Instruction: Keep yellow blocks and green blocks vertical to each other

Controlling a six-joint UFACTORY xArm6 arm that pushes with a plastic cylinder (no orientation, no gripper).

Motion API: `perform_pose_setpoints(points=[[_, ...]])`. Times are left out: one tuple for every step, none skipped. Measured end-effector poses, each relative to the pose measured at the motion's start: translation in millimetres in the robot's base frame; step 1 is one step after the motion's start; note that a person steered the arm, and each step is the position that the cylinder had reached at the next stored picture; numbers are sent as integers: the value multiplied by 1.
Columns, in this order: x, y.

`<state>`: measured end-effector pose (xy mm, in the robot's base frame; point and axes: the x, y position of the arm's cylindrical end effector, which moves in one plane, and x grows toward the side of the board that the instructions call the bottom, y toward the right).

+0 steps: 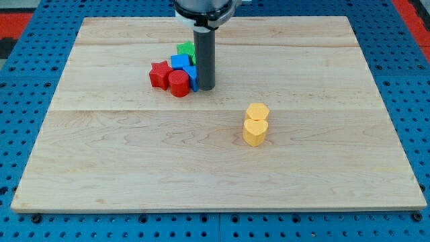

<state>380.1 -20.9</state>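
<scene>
Your rod comes down from the view's top and its tip [205,88] rests on the counter [134,161] at the right-hand edge of a tight cluster of blocks in the upper middle of the board. You have no hand on this arm, only the straight dark rod, so nothing is gripped and nothing is clamped.

In the cluster you will find a green block [185,49] at the back, its shape largely hidden by the rod and the blocks in front, so you cannot judge its outline. Just in front of it sits a blue block [179,62], and a second blue block [192,76] lies directly against the rod's left side. A red star-shaped block [160,73] forms the cluster's left end, touching a red cylinder [179,84] at the front.

Your yellow blocks stand well apart from that group, toward the view's lower right. A yellow hexagonal block [257,111] sits just behind a yellow heart-shaped block [255,132]; the two touch, lined up one above the other in the view. Both lie to the right of and below the tip.
</scene>
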Motion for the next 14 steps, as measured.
perform_pose_setpoints(points=[[-14, -13], [-36, -40], [-48, -70], [-54, -56], [-74, -75], [-88, -74], [-98, -35], [-103, 55], [-95, 121], [-31, 104], [-29, 10], [-45, -17], [-45, -18], [-45, -48]])
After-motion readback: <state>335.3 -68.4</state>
